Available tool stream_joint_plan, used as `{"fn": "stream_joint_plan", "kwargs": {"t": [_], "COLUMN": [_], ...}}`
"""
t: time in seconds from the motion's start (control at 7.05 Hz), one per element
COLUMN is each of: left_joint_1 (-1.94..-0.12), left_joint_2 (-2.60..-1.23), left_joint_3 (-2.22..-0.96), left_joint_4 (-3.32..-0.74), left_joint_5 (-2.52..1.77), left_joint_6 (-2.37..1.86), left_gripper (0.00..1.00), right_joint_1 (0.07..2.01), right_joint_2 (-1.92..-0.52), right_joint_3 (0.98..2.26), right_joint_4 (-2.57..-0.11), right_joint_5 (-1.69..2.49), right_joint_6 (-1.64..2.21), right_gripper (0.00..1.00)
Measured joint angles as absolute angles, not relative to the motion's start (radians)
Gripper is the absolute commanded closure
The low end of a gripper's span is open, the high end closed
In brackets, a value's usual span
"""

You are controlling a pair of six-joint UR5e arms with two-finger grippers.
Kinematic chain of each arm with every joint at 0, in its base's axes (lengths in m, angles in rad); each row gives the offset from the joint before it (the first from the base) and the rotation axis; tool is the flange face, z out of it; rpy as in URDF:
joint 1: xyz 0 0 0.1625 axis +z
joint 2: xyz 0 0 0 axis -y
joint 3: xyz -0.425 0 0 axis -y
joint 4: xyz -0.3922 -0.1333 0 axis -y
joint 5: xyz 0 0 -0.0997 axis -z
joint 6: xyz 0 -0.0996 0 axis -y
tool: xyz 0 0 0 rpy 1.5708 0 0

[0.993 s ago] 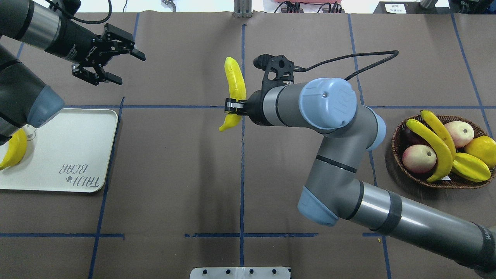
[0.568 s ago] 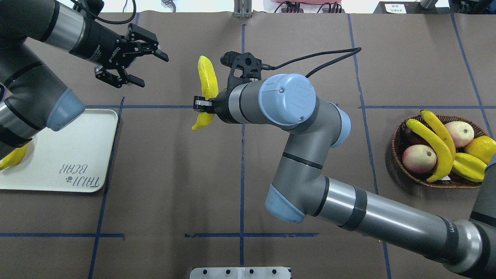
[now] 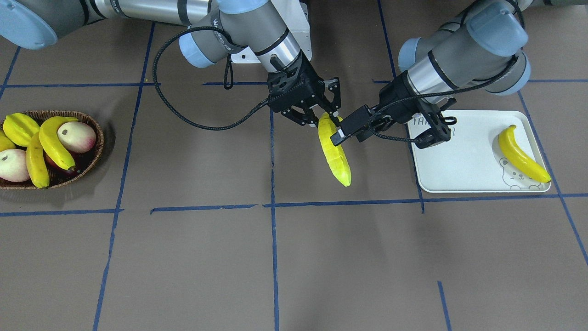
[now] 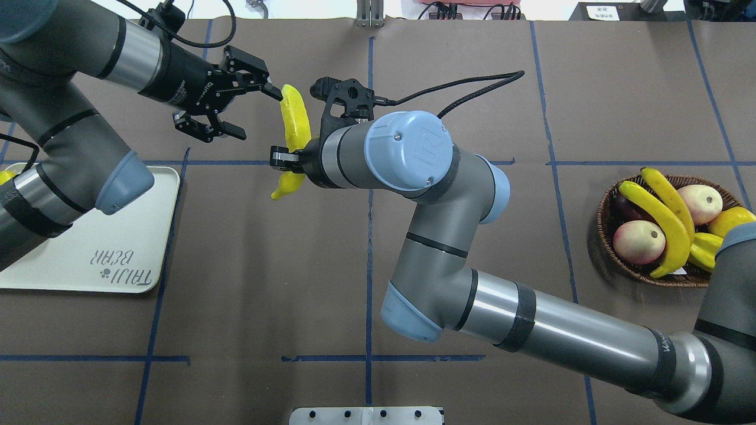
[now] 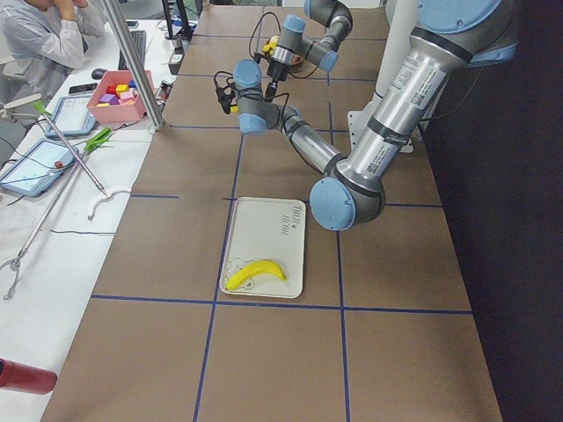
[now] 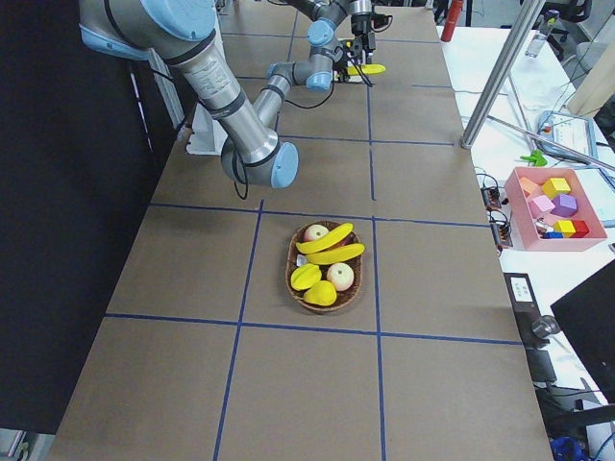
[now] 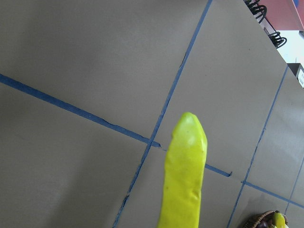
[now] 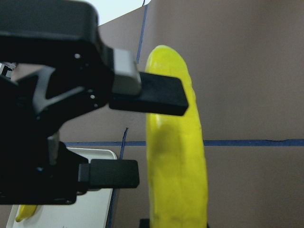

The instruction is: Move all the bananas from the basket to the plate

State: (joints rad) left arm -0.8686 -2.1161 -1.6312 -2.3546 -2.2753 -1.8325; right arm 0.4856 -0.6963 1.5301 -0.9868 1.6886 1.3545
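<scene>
My right gripper [image 4: 288, 159] is shut on a yellow banana [image 4: 294, 121] and holds it in the air left of the table's middle. My left gripper [image 4: 258, 115] is open beside the banana's far end, and its upper finger [image 8: 147, 97] crosses in front of the banana [image 8: 178, 156]. That banana's tip [image 7: 185, 166] shows in the left wrist view. Another banana [image 3: 521, 154] lies on the white plate [image 3: 459, 161]. Two bananas [image 4: 661, 218] rest in the wicker basket [image 4: 608, 200] at the far right.
Pink-white peaches [image 4: 638, 242] and a ribbed starfruit [image 4: 706, 248] share the basket. A pink bin of coloured blocks [image 6: 553, 206] and a seated person [image 5: 35, 40] are at the side table beyond the far edge. The white robot base [image 4: 366, 415] is at the near edge.
My right arm has carried the banana to the left. My left gripper, still open, has moved right until its fingers are at the banana's far end.
</scene>
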Motion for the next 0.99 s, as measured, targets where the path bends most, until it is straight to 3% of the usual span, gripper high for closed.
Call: {"fn": "stream_joint_plan", "kwargs": {"t": [0.28,0.43,0.57,0.71,0.99], "left_joint_1": [-0.859,-0.857,-0.857,-0.856,-0.856], "left_joint_2": [-2.117,-2.117,-2.117,-2.116,-2.115], "left_joint_3": [-1.631,-1.631,-1.631,-1.63,-1.631], "left_joint_4": [-2.355,-2.355,-2.354,-2.355,-2.354], "left_joint_5": [-2.269,-2.269,-2.268,-2.268,-2.267], "left_joint_6": [-1.834,-1.835,-1.834,-1.834,-1.833], "left_gripper": [0.65,0.88,0.96,0.99,1.0], "right_joint_1": [0.482,0.482,0.481,0.481,0.482], "right_joint_2": [-0.694,-0.693,-0.693,-0.694,-0.693], "right_joint_3": [1.533,1.534,1.535,1.535,1.535], "right_joint_4": [-0.986,-0.986,-0.986,-0.986,-0.986], "right_joint_5": [1.689,1.689,1.689,1.689,1.691], "right_joint_6": [1.354,1.354,1.355,1.355,1.353], "right_gripper": [0.92,0.86,0.62,0.01,0.01]}}
